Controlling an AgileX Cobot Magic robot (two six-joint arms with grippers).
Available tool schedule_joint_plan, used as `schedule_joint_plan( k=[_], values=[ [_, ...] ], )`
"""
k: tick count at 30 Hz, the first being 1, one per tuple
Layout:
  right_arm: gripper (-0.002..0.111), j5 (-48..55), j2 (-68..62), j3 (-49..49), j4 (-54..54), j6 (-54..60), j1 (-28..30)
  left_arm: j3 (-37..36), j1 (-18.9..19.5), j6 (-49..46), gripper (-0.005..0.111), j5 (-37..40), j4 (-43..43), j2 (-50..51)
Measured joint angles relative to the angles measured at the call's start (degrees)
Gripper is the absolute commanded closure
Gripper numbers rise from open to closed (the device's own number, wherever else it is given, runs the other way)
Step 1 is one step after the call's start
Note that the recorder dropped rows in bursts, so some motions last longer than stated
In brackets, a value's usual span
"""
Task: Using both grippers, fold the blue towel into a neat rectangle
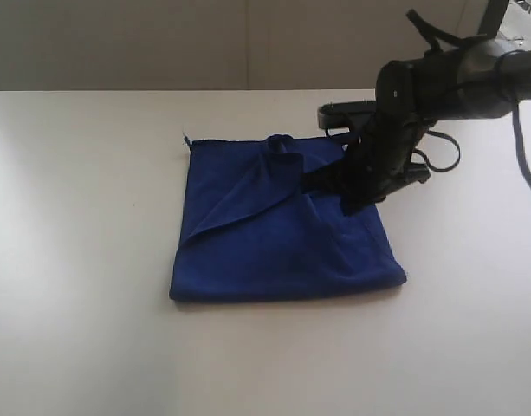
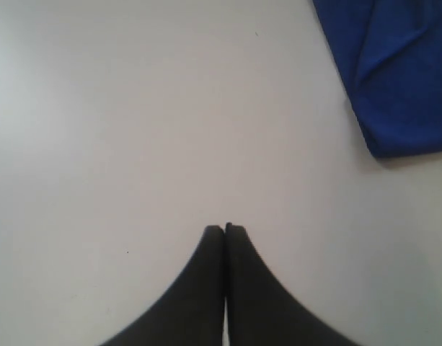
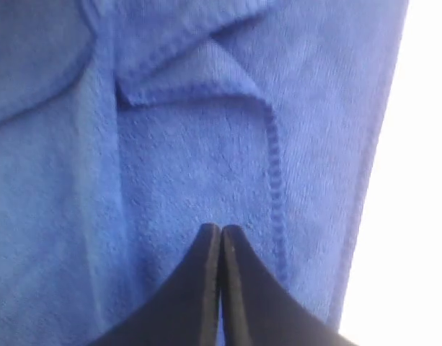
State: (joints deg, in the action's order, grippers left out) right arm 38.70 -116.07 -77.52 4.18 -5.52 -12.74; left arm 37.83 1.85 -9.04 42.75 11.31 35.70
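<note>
The blue towel [image 1: 274, 247] lies folded into a rough square on the white table [image 1: 83, 199], with a diagonal flap turned over its far left part. My right gripper [image 1: 310, 183] hovers low over the towel's far right area, jaws shut with no cloth between them. In the right wrist view that gripper [image 3: 221, 229] points at the towel [image 3: 177, 166] beside a stitched hem and a folded corner. My left gripper [image 2: 226, 229] is shut over bare table, with a corner of the towel [image 2: 404, 79] well off to one side. The exterior view does not show the left arm.
The right arm's black links and cables [image 1: 456, 82] reach in from the far right. The table's back edge [image 1: 161, 90] meets a pale wall. Bare tabletop surrounds the towel on every side.
</note>
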Motion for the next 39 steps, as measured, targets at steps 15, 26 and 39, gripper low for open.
schedule_joint_plan(
  k=[15, 26, 39],
  values=[
    [0.108, -4.64, 1.05, 7.40, -4.18, -0.75, 0.13, 0.00, 0.00, 0.00, 0.107, 0.00, 0.00, 0.00],
    [0.108, 0.02, 4.67, 8.70, -1.89, -2.16, 0.49, 0.00, 0.00, 0.00, 0.107, 0.00, 0.00, 0.00],
    [0.100, -8.47, 10.66, 8.72, -1.53, 0.94, 0.49, 0.00, 0.00, 0.00, 0.107, 0.00, 0.00, 0.00]
  ],
)
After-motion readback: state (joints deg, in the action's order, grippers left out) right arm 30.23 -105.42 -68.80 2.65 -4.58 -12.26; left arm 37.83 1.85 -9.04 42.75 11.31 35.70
